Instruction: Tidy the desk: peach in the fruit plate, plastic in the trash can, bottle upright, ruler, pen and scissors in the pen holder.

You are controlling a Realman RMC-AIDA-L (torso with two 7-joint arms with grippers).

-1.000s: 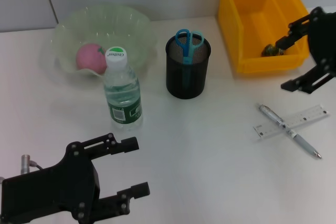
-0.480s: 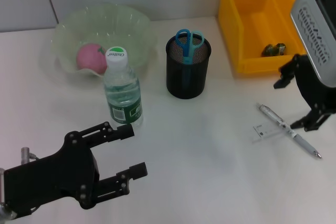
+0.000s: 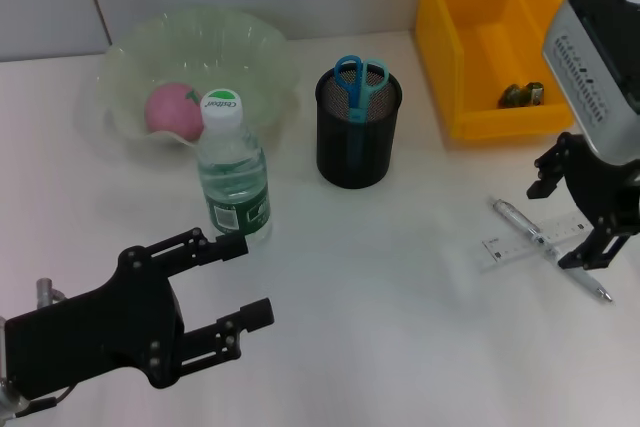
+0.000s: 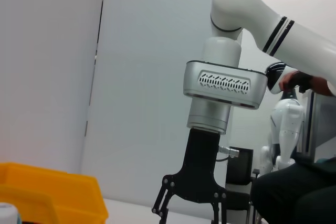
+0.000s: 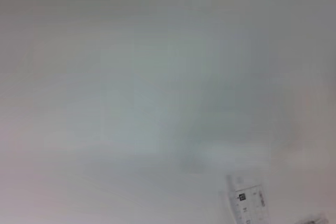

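Note:
The pink peach (image 3: 172,110) lies in the pale green fruit plate (image 3: 255,52). The water bottle (image 3: 232,175) stands upright in front of the plate. Blue scissors (image 3: 359,82) stand in the black mesh pen holder (image 3: 357,142). A plastic scrap (image 3: 522,95) lies in the yellow bin (image 3: 470,47). The silver pen (image 3: 515,217) lies across the clear ruler (image 3: 508,246) on the table at the right. My right gripper (image 3: 562,219) is open and hangs just over the pen and ruler; it also shows in the left wrist view (image 4: 189,213). My left gripper (image 3: 248,279) is open and empty at the front left.
The white table (image 3: 400,327) runs to a grey wall at the back. The right wrist view shows bare table and one end of the ruler (image 5: 247,203). The left wrist view shows the yellow bin (image 4: 52,203).
My right arm has swung from beside the yellow bin down and forward to over the pen and ruler. My left gripper has drifted slightly towards the back of the table.

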